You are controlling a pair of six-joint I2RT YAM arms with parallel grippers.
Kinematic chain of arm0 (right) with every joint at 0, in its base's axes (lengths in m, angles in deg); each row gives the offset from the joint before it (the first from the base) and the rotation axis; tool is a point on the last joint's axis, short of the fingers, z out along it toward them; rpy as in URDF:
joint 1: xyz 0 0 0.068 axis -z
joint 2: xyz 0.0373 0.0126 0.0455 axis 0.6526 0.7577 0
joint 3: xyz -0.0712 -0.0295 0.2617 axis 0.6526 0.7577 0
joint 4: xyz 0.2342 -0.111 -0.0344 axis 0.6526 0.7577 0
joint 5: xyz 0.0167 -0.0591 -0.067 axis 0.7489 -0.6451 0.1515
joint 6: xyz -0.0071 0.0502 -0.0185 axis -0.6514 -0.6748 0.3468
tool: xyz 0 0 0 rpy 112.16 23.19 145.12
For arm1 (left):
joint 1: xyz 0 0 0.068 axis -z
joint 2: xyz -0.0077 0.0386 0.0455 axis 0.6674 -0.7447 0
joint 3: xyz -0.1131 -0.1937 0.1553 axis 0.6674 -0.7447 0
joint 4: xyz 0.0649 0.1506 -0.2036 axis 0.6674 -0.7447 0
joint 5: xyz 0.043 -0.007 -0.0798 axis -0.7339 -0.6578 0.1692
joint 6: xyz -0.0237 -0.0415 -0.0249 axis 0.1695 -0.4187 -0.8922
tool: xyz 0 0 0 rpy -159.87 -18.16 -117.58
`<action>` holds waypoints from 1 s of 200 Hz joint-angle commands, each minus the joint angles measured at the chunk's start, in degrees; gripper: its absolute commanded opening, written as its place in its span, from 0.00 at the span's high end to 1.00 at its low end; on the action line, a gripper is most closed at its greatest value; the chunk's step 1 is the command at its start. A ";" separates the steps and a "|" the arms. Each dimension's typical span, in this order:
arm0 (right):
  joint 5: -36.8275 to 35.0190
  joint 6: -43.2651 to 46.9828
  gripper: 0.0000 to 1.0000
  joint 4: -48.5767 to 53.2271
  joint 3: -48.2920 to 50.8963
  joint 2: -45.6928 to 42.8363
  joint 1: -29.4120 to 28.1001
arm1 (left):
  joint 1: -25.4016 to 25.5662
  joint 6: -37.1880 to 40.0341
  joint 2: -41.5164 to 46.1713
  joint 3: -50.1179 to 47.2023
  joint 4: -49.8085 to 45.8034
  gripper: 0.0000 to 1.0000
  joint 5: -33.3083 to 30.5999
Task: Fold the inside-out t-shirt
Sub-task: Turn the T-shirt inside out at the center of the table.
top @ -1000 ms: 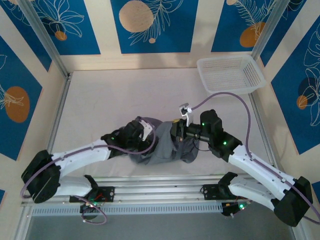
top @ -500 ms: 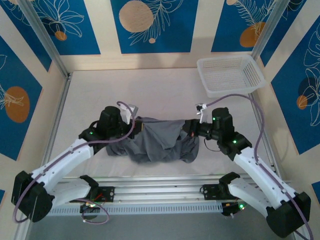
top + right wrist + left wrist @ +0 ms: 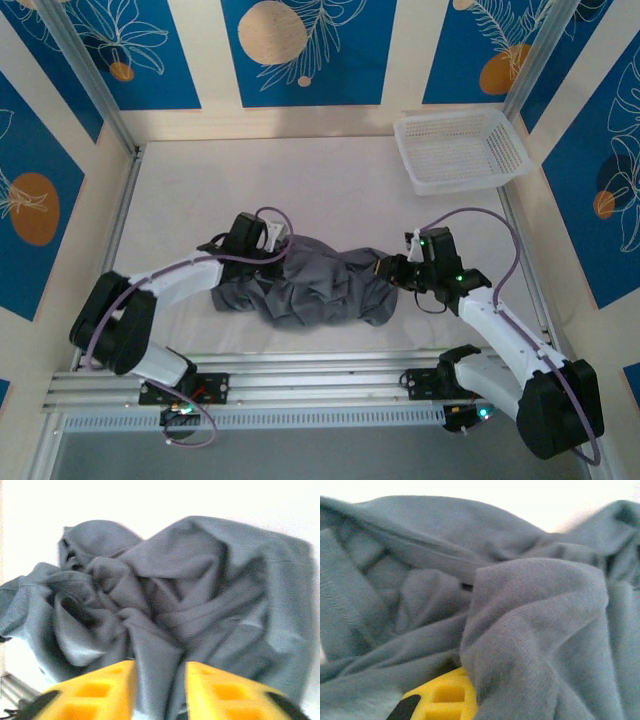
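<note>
Inside-out t-shirt (image 3: 310,290): crumpled heap, lower centre of the top view. Left gripper (image 3: 284,250): clenched on cloth at the heap's upper-left edge. Right gripper (image 3: 159,692): fingers parted, released, at the heap's right edge.

The pale table (image 3: 300,170) carried two things. A dark grey t-shirt (image 3: 310,290) lay crumpled in a wide heap close to the middle of the near edge, bunched and creased rather than flat. A white mesh basket (image 3: 470,180) sat in the far right corner, well apart from it.
</note>
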 commanded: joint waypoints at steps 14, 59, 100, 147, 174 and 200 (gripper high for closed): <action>-4.17 -3.89 0.61 3.72 0.88 -4.84 -0.16 | -2.78 -0.33 -5.04 2.39 2.26 1.00 0.69; 4.23 -3.79 0.76 -13.31 0.63 -4.72 -15.04 | -2.98 -0.97 -4.43 2.28 3.99 1.00 4.71; -9.39 3.92 0.56 0.31 -17.14 17.50 -21.18 | -2.76 -1.95 -2.68 1.05 4.71 1.00 5.41; -14.75 2.70 0.50 3.75 -25.74 31.77 -21.39 | -2.78 -1.57 1.27 -0.44 2.71 1.00 2.33; -13.22 2.16 0.50 6.22 -28.96 35.66 -21.68 | -2.76 -1.66 1.74 -0.59 2.76 1.00 2.28; -12.72 2.05 0.44 7.58 -30.49 37.04 -21.99 | -2.80 -1.62 1.51 -0.50 3.07 1.00 2.52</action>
